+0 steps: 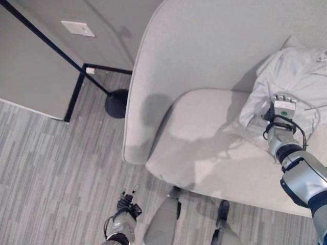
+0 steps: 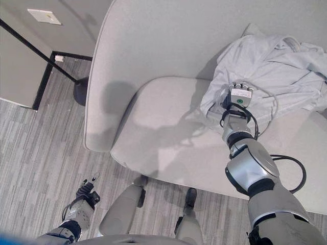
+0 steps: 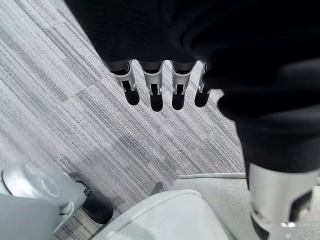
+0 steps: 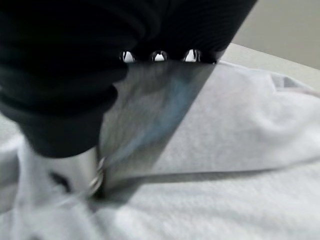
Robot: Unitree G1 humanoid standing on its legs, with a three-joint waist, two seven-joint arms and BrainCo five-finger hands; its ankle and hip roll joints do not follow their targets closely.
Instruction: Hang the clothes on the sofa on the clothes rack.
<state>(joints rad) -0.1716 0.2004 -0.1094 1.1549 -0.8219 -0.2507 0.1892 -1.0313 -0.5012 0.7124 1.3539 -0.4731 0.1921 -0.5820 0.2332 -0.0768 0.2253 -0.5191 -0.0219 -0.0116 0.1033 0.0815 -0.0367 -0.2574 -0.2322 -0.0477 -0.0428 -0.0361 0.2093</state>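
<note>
Right hand (image 2: pixel 240 97) is down on the pale grey garment (image 2: pixel 271 66), which lies crumpled at the right end of the sofa (image 1: pixel 204 51) seat, bunched up against the backrest. From the head cameras I see the back of the hand pressed into the near edge of the cloth; in the right wrist view the fingers run down into the fabric and their tips are buried, so I cannot tell whether they have closed on anything. Left hand (image 3: pixel 160 92) hangs low over the striped floor (image 1: pixel 51 168) beside the sofa's front edge, fingers straight and relaxed, holding nothing. The clothes rack (image 1: pixel 76 71), black-framed with a round base, stands on the floor off the sofa's left end, well apart from the garment. My worries from here: if the hand catches only a single top layer, the rest could slide out or trail when lifted. A drawstring (image 2: pixel 276 109) lies loose by the wrist and might snag on the arm. The carry to the rack is also long, so a weak hold may drop the cloth on the floor.
</note>
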